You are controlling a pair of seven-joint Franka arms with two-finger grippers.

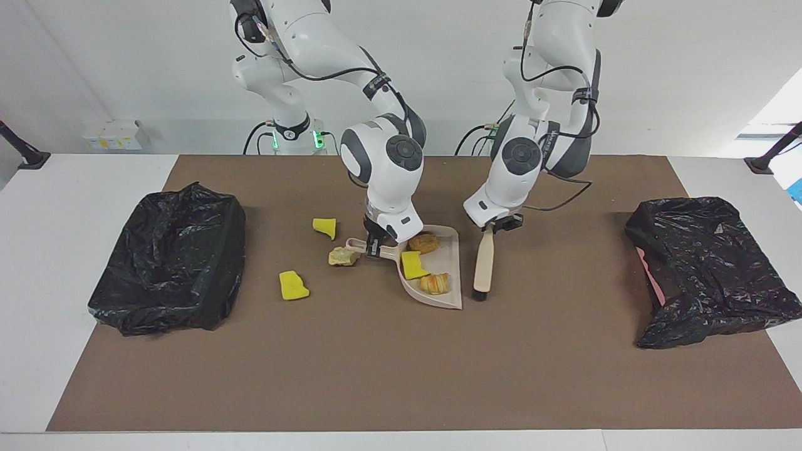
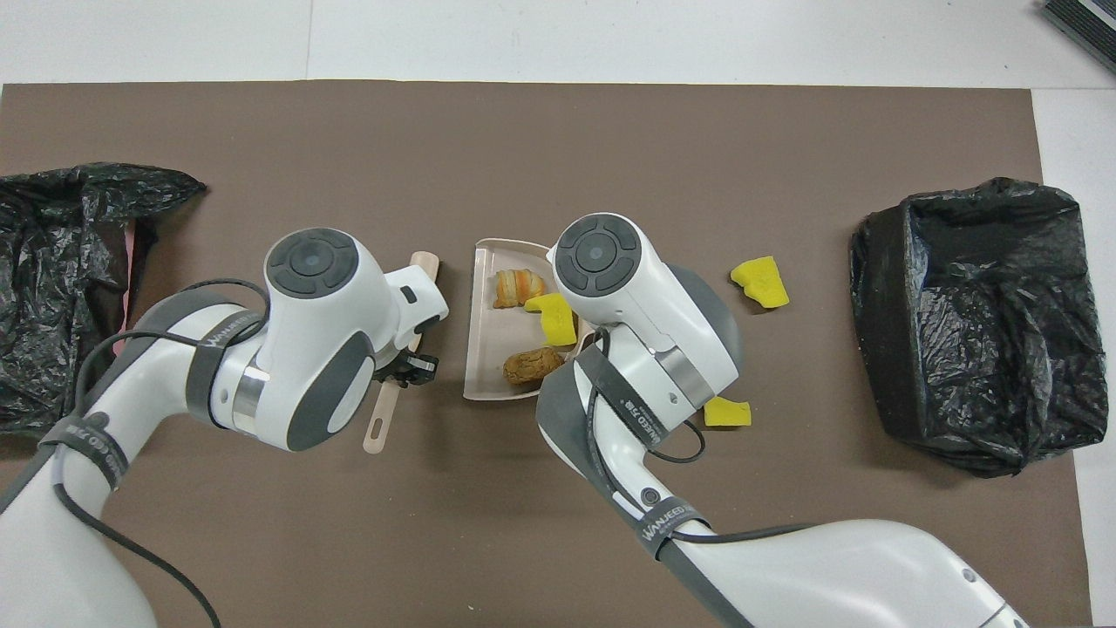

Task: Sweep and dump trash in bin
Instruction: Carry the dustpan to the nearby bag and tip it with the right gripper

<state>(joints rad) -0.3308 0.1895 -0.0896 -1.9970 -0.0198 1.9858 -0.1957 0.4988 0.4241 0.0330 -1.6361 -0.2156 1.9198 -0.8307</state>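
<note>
A beige dustpan (image 1: 448,252) lies mid-mat and holds three pieces of trash: a brown bread lump (image 1: 424,242), a yellow sponge chunk (image 1: 411,265) and an orange pastry piece (image 1: 435,283). My right gripper (image 1: 376,245) is shut on the dustpan's handle. On the mat toward the right arm's end lie a beige crumbly lump (image 1: 343,256) beside that handle and two yellow sponge chunks (image 1: 324,227) (image 1: 293,285). My left gripper (image 1: 495,227) is shut on the beige-handled brush (image 1: 484,260), whose black bristles touch the mat beside the dustpan. In the overhead view the right wrist hides the right gripper and the beige lump.
A bin lined with a black bag (image 1: 169,257) stands at the right arm's end of the brown mat. A crumpled black bag over something pink (image 1: 708,269) lies at the left arm's end. The white table (image 1: 62,188) borders the mat.
</note>
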